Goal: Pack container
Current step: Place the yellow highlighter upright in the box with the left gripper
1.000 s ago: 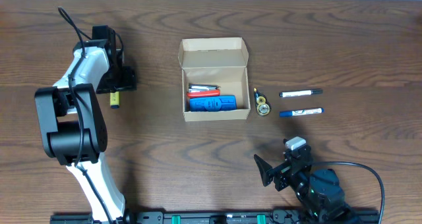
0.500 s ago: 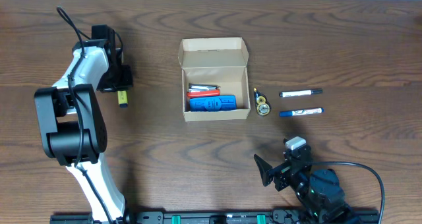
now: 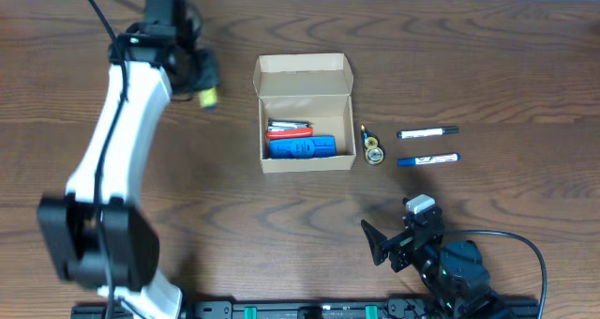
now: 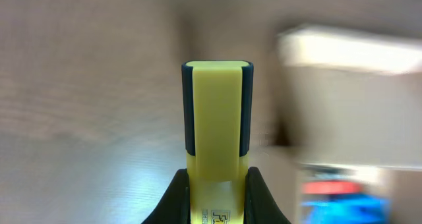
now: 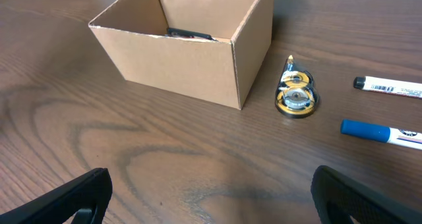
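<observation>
1. Right tool (image 5: 211, 179): nearest the base, fingers spread wide, holding nothing. Its wrist view looks low across the worktop (image 5: 165, 158).
2. Container (image 3: 306, 165): tan cardboard box mid-worktop, flap lid folded back on the far side, outer walls plain. The overhead view shows a blue item (image 3: 302, 147) and red and dark pens (image 3: 289, 128) inside. The right wrist view shows only a dark edge above the near wall.
3. Small gold and clear dispenser (image 3: 373, 150): on the worktop just right of the container. No readable marking.
4. Blue-capped marker (image 3: 427, 159): right of the dispenser, lying crosswise.
5. White marker with black cap (image 3: 427, 131): just beyond the blue one, parallel and apart. The barrel print shows in the right wrist view but is too small to read.
6. Left tool (image 4: 216, 207): far left of the container, fingers closed on a yellow highlighter (image 4: 216, 118) with a dark cap.
7. Highlighter lettering: dark print at the bottom edge of the left wrist view, cut off and unreadable. That view's background is blurred.
</observation>
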Controlling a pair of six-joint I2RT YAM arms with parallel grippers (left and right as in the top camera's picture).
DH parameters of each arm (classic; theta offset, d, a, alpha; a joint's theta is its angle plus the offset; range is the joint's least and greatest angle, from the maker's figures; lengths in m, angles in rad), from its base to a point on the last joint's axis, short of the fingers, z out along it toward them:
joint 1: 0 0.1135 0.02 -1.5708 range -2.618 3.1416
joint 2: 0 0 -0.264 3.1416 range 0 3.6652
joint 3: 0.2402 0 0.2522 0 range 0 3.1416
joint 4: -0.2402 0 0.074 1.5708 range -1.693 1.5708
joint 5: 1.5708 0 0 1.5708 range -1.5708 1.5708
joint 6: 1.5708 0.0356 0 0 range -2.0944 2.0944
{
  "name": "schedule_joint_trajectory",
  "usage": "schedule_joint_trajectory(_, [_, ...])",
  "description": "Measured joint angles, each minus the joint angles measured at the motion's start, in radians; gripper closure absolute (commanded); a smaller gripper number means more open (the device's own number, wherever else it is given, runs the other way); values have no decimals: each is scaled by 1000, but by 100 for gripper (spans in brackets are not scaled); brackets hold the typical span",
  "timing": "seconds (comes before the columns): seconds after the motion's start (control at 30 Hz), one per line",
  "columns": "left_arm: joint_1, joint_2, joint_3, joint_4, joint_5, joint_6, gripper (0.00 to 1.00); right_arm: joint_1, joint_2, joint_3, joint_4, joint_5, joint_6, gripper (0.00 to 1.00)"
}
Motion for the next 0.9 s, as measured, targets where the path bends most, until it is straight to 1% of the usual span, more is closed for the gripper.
schedule_joint_trajectory(0.1, [-118, -85, 16, 38, 8, -64, 94, 0, 0, 0, 0, 0, 0, 1])
schedule_joint_trajectory(0.2, [-227, -102, 18, 62, 14, -139, 94, 0, 0, 0, 0, 0, 0, 1])
schedule_joint_trajectory(0.37, [-379, -34, 18, 82, -10, -262, 94, 0, 0, 0, 0, 0, 0, 1])
schedule_joint_trajectory(0.5, [-471, 30, 18, 84, -51, -306, 94, 0, 0, 0, 0, 0, 0, 1])
schedule_joint_trajectory(0.67, [-539, 89, 18, 87, -101, -377, 94, 0, 0, 0, 0, 0, 0, 1])
schedule_joint_trajectory(0.8, [-545, 130, 18, 109, -109, -441, 94, 0, 0, 0, 0, 0, 0, 1])
schedule_joint_trajectory(0.9, [-542, 158, 18, 127, -98, -466, 94, 0, 0, 0, 0, 0, 0, 1])
